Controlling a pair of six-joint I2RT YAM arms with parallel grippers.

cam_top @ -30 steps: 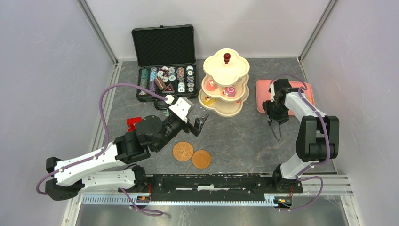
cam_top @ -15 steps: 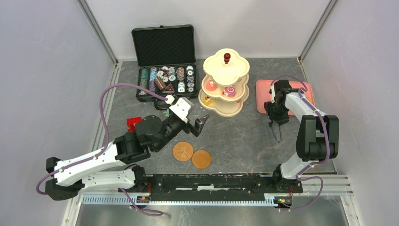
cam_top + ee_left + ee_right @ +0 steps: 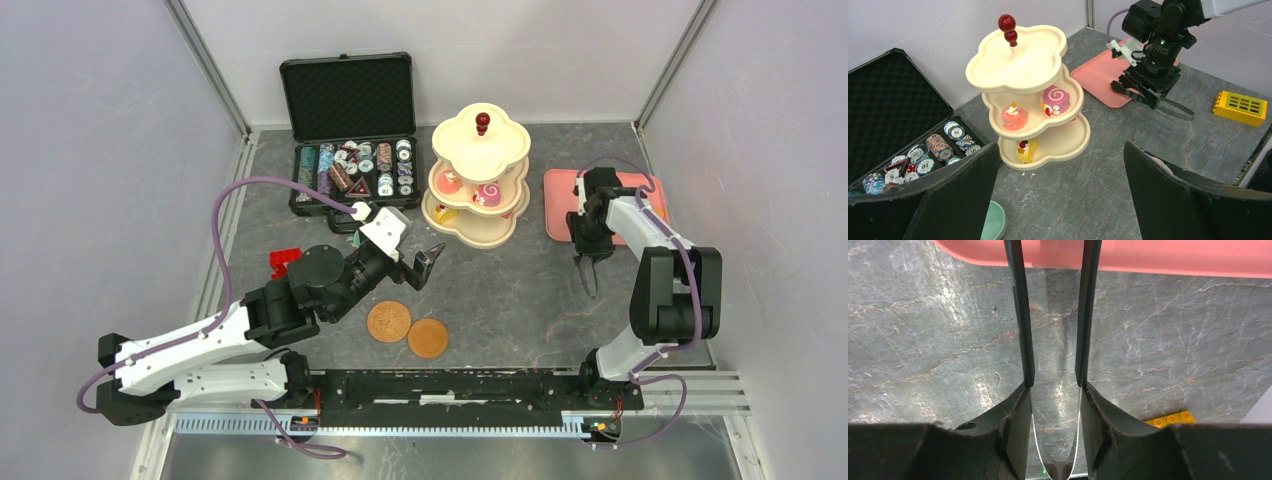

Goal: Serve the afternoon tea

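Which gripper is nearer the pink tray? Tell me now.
Right. The right gripper sits just off the near edge of the pink tray; the left gripper is well to the tray's left, on the other side of the tiered stand.

Black case (image 3: 347, 130) open at the far left of the grey marbled surface (image 3: 500, 280), foam-lined lid up. Lower half holds striped chips (image 3: 360, 165) in rows, a few lying loose on top. Pink tray (image 3: 556, 208) lies flat at far right near the side wall, and a red toy (image 3: 284, 262) sits near the left edge, apart from the case. Yellow brick (image 3: 1239, 107) with a green grille top rests on the surface, apart from the tray.
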